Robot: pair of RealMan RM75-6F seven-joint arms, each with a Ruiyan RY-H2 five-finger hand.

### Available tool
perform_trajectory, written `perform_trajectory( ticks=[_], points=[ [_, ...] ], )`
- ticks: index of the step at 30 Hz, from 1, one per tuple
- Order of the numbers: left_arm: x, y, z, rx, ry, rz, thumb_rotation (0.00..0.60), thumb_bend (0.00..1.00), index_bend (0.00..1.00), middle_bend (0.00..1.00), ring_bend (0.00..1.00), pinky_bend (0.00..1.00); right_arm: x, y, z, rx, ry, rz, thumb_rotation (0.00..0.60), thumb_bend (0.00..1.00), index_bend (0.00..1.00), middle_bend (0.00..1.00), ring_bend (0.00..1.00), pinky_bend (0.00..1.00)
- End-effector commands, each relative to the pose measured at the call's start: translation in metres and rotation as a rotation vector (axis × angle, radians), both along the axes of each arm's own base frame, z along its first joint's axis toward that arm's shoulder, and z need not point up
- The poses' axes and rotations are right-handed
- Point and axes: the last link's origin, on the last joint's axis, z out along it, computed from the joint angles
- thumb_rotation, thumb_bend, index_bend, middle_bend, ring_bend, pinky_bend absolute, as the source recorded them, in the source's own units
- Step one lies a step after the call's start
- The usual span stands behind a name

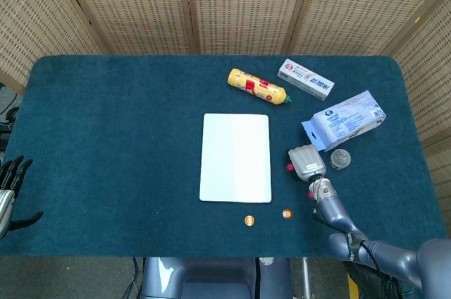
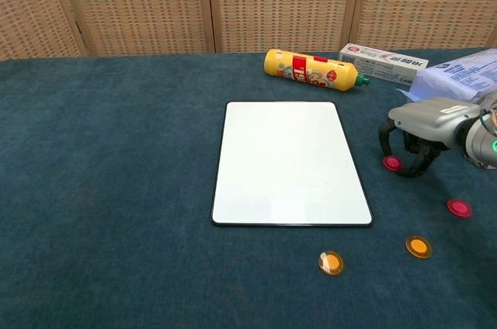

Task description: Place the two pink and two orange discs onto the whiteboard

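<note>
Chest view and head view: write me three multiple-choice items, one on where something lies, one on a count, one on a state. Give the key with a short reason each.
1. Where does the yellow bottle lie?
A. Beyond the whiteboard's far edge
B. On the whiteboard
C. By the table's near edge

2. How many orange discs are on the cloth?
A. One
B. Two
C. Four

3. What is the state of the whiteboard?
A. Bare, no disc on it
B. Carrying one pink disc
C. Carrying both orange discs

Key:
1. A: the bottle lies on its side beyond the board.
2. B: one orange disc and another lie nearer than the board.
3. A: the white surface shows nothing; one pink disc sits under the right hand, the other pink disc on the cloth.
</note>
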Motion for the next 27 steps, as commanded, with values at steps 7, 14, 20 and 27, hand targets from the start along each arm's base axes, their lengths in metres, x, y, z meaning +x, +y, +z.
perform_trajectory(
  ticks=[7,14,20,27],
  points=[
    [0.0,0.001,0.001,-0.001,-0.005,0.001,0.6,0.0,0.0,0.0,0.0,0.0,0.072,-0.01,0.012,-0.001,-0.133,0.078,0.6,0.39,0.57,0.99,0.92,1.0],
    [-0.002,0.001,0.004,-0.002,-0.018,0.004,0.6,0.0,0.0,0.0,0.0,0.0,0.131,0.005,-0.006,0.049,-0.126,0.13,0.6,0.39,0.57,1.0,0.92,1.0],
    [-0.002,0.001,0.007,-0.005,-0.03,-0.001,0.6,0.0,0.0,0.0,0.0,0.0,0.153,0.018,-0.037,0.08,-0.098,0.116,0.6,0.39,0.57,1.0,0.93,1.0],
    [-0.003,0.003,0.008,-0.014,-0.035,0.001,0.6,0.0,0.0,0.0,0.0,0.0,0.17,0.033,-0.06,0.11,-0.098,0.137,0.6,0.39,0.57,1.0,0.93,1.0]
  ],
)
